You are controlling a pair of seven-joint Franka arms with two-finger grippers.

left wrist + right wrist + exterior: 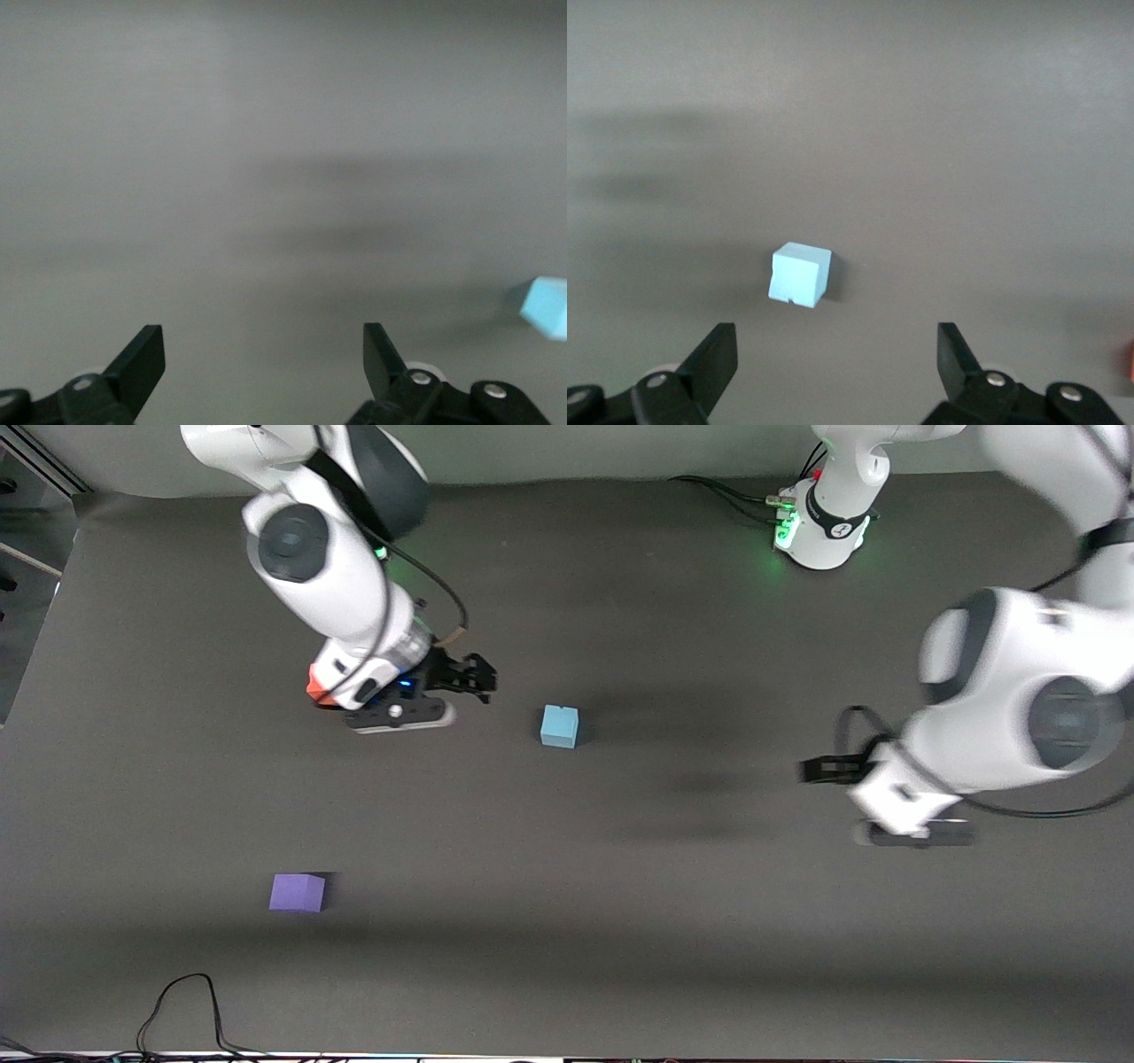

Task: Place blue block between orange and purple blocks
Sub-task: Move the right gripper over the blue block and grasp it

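The blue block [559,725] sits on the dark table near its middle. It also shows in the right wrist view [799,274] and at the edge of the left wrist view [545,305]. The purple block [297,892] lies nearer the front camera, toward the right arm's end. The orange block [314,691] is mostly hidden by the right arm's hand; a sliver shows in the right wrist view [1130,363]. My right gripper [478,677] is open and empty, and also appears in its wrist view [835,341]. My left gripper [813,769] is open and empty over bare table [264,345].
The left arm's base [824,522] with its cables stands at the table's back edge. A black cable [186,1010] loops on the table's front edge near the purple block. The dark mat [620,921] covers the table.
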